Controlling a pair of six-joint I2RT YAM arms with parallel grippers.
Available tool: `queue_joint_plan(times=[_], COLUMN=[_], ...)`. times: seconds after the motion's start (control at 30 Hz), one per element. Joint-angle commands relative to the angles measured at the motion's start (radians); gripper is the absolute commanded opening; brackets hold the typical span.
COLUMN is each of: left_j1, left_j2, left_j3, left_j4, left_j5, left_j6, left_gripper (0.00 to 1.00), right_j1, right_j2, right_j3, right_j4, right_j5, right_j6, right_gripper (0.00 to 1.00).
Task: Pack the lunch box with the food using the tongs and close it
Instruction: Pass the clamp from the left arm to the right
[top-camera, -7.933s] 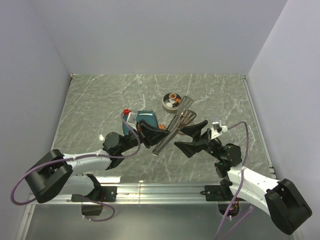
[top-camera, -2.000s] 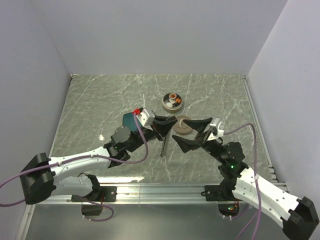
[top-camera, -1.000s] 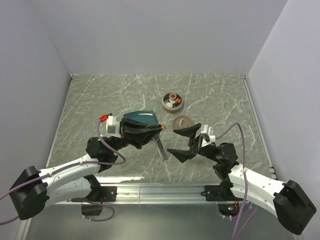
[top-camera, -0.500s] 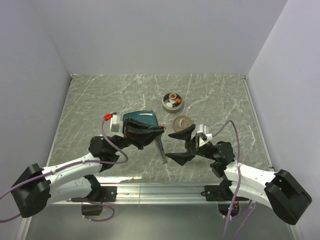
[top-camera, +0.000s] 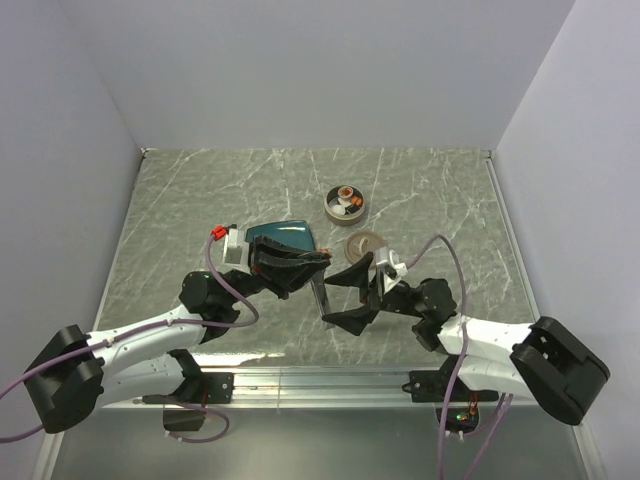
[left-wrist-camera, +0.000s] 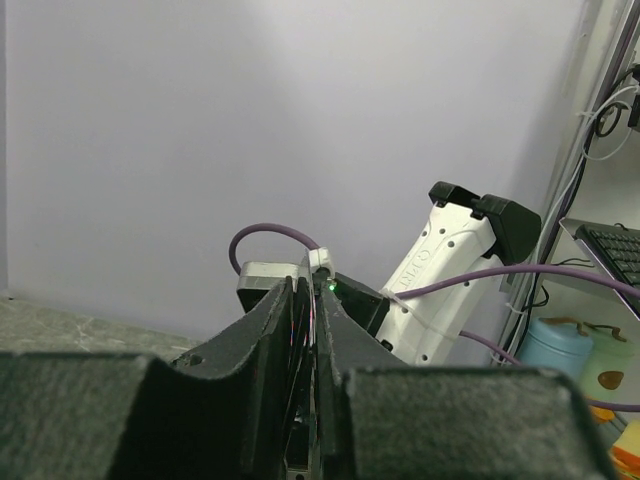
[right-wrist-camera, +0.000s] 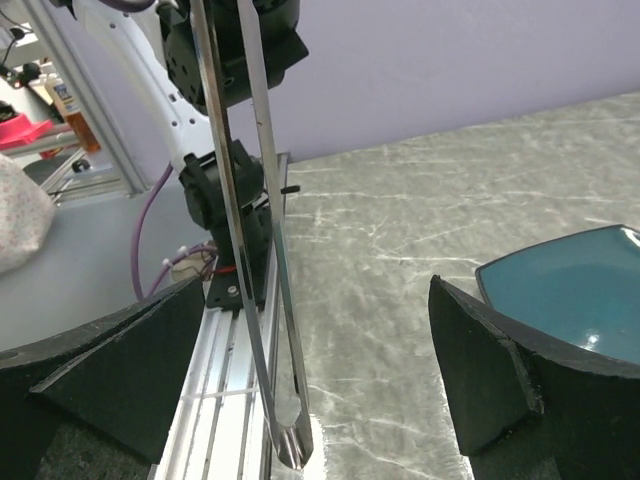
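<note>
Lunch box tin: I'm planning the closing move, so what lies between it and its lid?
Nothing. In the top view only a bare strip of marble table separates the tin from the lid.

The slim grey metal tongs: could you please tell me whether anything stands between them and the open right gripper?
Nothing visible does. The slim grey metal tongs, shut in the left gripper, hang free in line with the gap between the right gripper's black fingers, touching neither.
</note>
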Motion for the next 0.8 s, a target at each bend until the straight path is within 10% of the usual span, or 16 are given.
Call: queue_joint_plan(times=[0.0,0.4,0.6,0.77], left_j1=[0.005,0.003,0.005,0.003], left_j2=[-0.003,-0.001,-0.020,-0.035], left_j3=[0.010,0.001,-0.007,0.009], left_j4=[0.237,0.225,0.195,0.109], left_j5=[0.014,0.008,-0.017,-0.052], left_j6=[-0.020,-0.011,0.001,0.046], left_gripper=[0.19,0.21,0.35,0.66], right_j1=[0.020,0.052,0.052,0.052], right_j2=[0.037,0.048,-0.007,-0.041], right_j3=[0.056,0.081,0.087,0.113], right_j4=[0.120,0.097,-0.018,-0.143], right_j5=[-0.017,-0.013,0.041,0.127], right_j6=[0.001,-0.013,-0.056,-0.100], right_gripper=[0.99,0.51,0.36,0.32])
